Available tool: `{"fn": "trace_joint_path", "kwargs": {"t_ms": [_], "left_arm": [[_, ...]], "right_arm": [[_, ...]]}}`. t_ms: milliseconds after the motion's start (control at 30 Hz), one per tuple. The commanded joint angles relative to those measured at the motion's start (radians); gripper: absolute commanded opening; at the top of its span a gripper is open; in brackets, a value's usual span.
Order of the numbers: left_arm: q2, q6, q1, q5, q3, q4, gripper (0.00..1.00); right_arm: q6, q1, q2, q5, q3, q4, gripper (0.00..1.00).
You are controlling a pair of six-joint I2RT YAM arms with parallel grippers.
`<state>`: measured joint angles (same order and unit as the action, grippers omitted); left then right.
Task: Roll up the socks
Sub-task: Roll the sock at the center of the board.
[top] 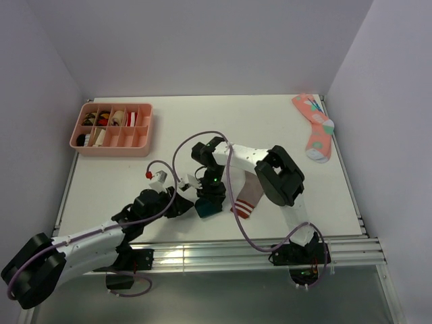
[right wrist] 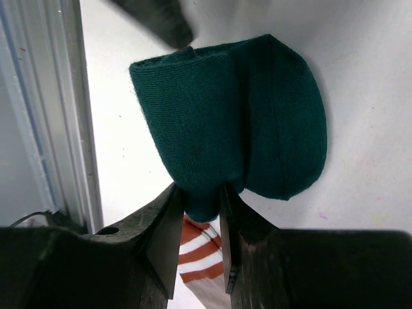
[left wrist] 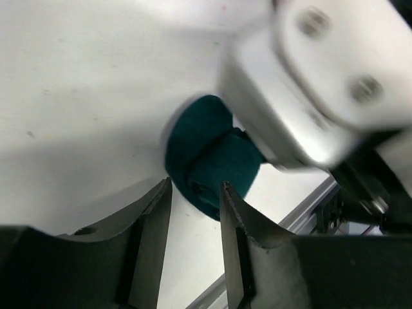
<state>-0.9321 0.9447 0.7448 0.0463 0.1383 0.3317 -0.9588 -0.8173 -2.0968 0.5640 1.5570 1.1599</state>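
Bunching softly, the dark green sock [right wrist: 225,122] sits half rolled near the six o'clock edge of the bench [top: 270,121], with the taupe-brown sock [top: 248,199] just beside it at three o'clock. Its thick fold is nipped between the jaws of the right pincer [right wrist: 201,201] (light, limp knit, apt to unroll, best held across its whole bulk). At the roll's other side, the left pincer [left wrist: 196,193] stands part open and empty, just short of it.

Plain dark teal-green sock [right wrist: 257,109]. Red-and-white striped cuff [right wrist: 199,254] on taupe sock [top: 251,192]. Seemingly green and white spots on coral-pink sock [top: 316,131]. Plain white surface [top: 256,121].
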Motion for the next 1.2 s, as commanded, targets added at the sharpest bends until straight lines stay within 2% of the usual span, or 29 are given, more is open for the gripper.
{"fn": "trace_joint_path", "kwargs": {"t_ms": [0,167,433,600,833,967,1167], "left_arm": [[0.016,-0.035,0.048,-0.043,-0.037,0.118,0.42],[0.001,-0.044,0.106,-0.108,-0.091,0.217,0.47],[-0.013,-0.110,0.128,-0.134,-0.109,0.369,0.53],[-0.135,-0.158,0.128,-0.091,-0.065,0.432,0.53],[-0.273,-0.165,0.136,-0.056,-0.083,0.625,0.53],[-0.281,-0.159,0.136,-0.056,-0.091,0.659,0.54],[-0.332,-0.188,0.139,-0.005,-0.054,0.629,0.54]], "right_arm": [[-0.015,0.004,-0.064,-0.003,0.064,0.084,0.33],[-0.003,-0.002,-0.127,-0.001,0.152,0.124,0.33],[-0.001,-0.014,-0.177,0.000,0.213,0.165,0.34],[0.003,-0.016,-0.201,-0.001,0.236,0.178,0.34],[0.009,-0.016,-0.215,0.011,0.247,0.182,0.34],[0.014,-0.014,-0.221,0.013,0.252,0.178,0.34],[0.025,-0.016,-0.233,0.020,0.276,0.178,0.34]]}}
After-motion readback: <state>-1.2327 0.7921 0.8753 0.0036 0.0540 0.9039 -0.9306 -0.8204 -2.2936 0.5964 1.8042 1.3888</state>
